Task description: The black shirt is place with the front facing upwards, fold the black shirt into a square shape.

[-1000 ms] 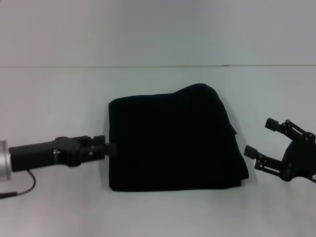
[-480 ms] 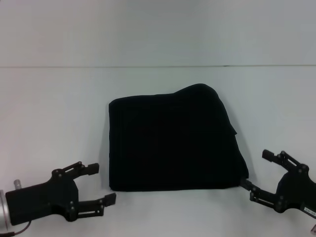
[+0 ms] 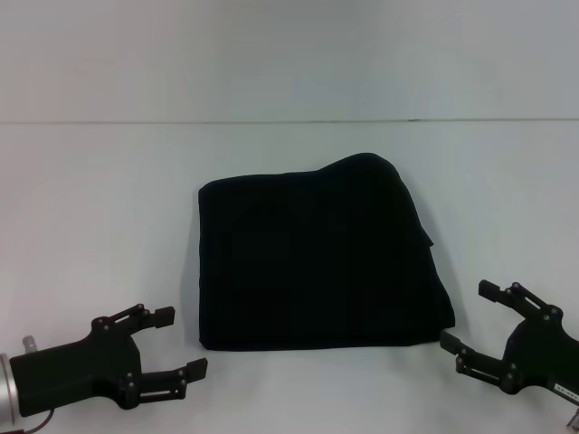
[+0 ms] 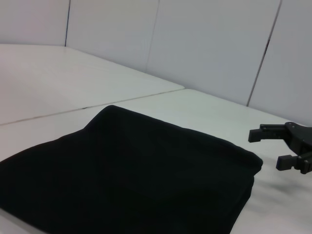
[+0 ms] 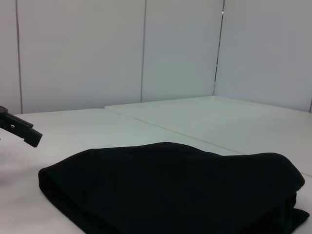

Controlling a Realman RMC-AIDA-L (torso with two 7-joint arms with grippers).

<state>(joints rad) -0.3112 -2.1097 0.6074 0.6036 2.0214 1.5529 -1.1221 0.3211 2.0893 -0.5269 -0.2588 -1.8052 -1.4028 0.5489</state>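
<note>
Flanking the folded black shirt [image 3: 317, 258], left hand [image 3: 172, 344] and right hand [image 3: 478, 315] gape wide; wrist views seemingly show layered edges.

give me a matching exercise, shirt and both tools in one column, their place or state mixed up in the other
Column one:
1. folded black cotton shirt
2. black left tool
3. black right tool

Column two:
A. open, off the shirt, by its near right corner
B. lying flat in a rough square on the white table
C. open, off the shirt, by its near left corner

Pairs: 1-B, 2-C, 3-A
</note>
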